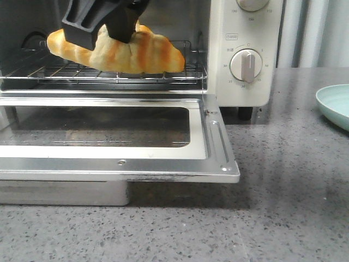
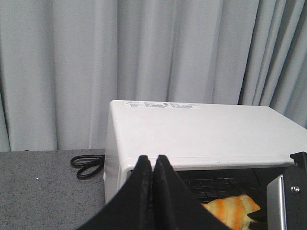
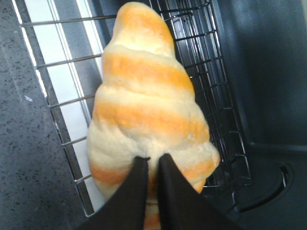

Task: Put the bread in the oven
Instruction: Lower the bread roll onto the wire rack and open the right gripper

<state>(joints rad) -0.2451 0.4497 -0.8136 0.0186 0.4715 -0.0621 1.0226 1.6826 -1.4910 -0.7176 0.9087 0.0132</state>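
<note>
The bread [image 1: 142, 52], golden-brown with pale stripes, lies lengthwise inside the open oven [image 1: 245, 93], on or just above the wire rack [image 1: 109, 75]. My right gripper [image 1: 103, 35] reaches in from above and is shut on the bread's middle. In the right wrist view its fingers pinch the bread [image 3: 144, 96] at the gripper [image 3: 153, 160], over the rack [image 3: 211, 72]. My left gripper [image 2: 153, 158] is shut and empty, held outside beside the oven [image 2: 201, 129]; one end of the bread [image 2: 230, 208] shows past it.
The glass-windowed door [image 1: 109, 164] is dropped flat toward me over the grey speckled counter. A pale green plate [image 1: 335, 103] sits at the right edge. A black cord [image 2: 86, 165] lies coiled beside the oven, with a grey curtain behind.
</note>
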